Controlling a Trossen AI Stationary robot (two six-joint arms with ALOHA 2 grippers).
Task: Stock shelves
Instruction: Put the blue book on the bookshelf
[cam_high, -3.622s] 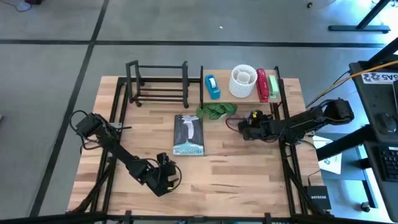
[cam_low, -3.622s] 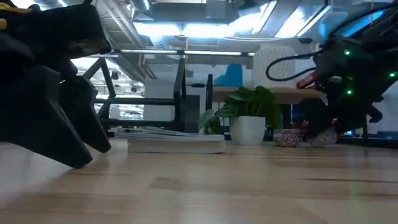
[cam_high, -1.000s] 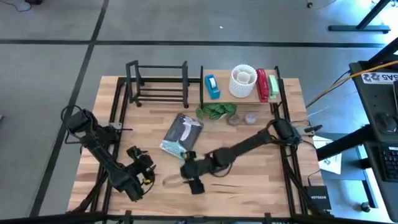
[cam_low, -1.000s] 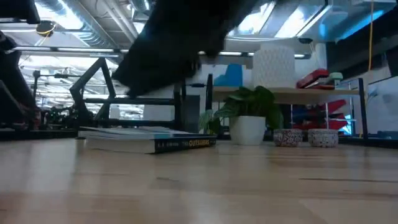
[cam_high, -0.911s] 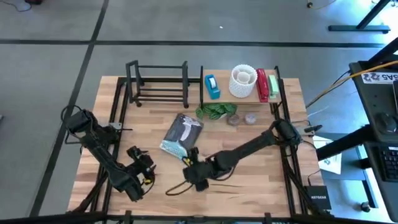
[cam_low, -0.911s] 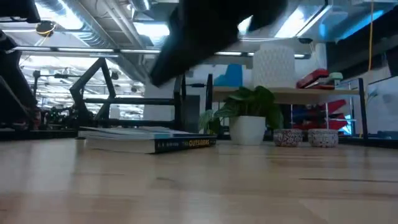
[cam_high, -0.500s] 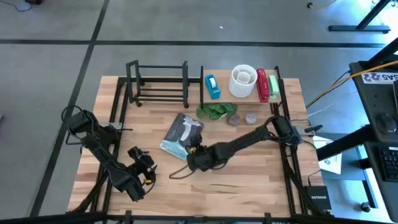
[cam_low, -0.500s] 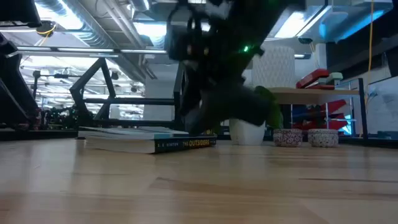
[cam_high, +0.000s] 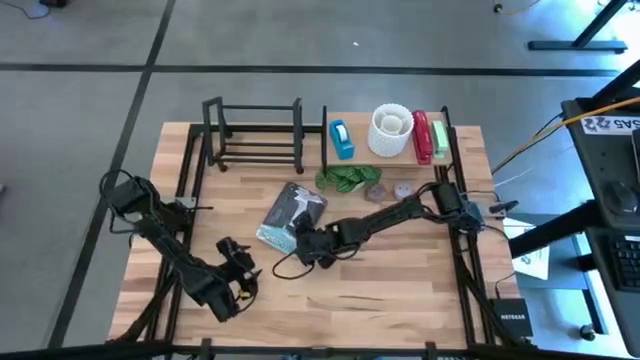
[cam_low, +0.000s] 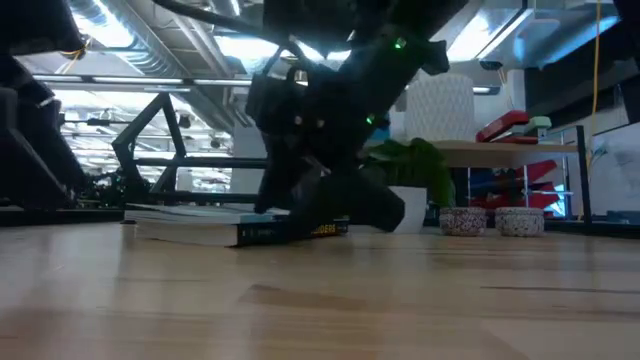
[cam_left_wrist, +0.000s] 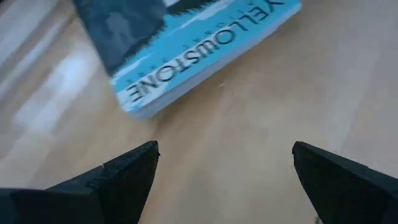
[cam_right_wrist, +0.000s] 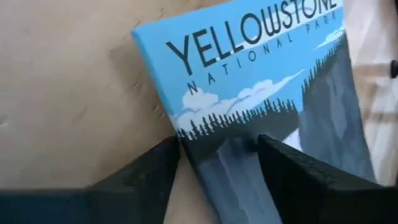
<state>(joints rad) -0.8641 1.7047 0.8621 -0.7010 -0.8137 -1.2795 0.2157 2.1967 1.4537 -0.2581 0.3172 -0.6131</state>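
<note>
A book with a blue Yellowstone cover lies askew on the table's middle, in front of the shelves. These are a black open-frame rack and a wood shelf board. My right gripper is at the book's near right corner, open astride its edge. My left gripper hovers open near the table's front left, its fingers just short of the book's blue end. In the low view the book lies flat under the right gripper. My right gripper has the book's long edge near its near corner between its two fingers. One finger lies over the cover and the other is at the edge beside the table. The fingers slant down from the near right. The book rests on the table.
The shelf board carries a blue tape dispenser, a white vase, a red stapler and a green item. A small plant and two little pots stand in front of it. Bare tabletop lies along the near edge.
My right gripper has travelled from the table's near middle toward the far edge, dropped low and come onto the book's near corner. In the low view the book's near end still lies flat. My left gripper has shifted a little toward the right.
</note>
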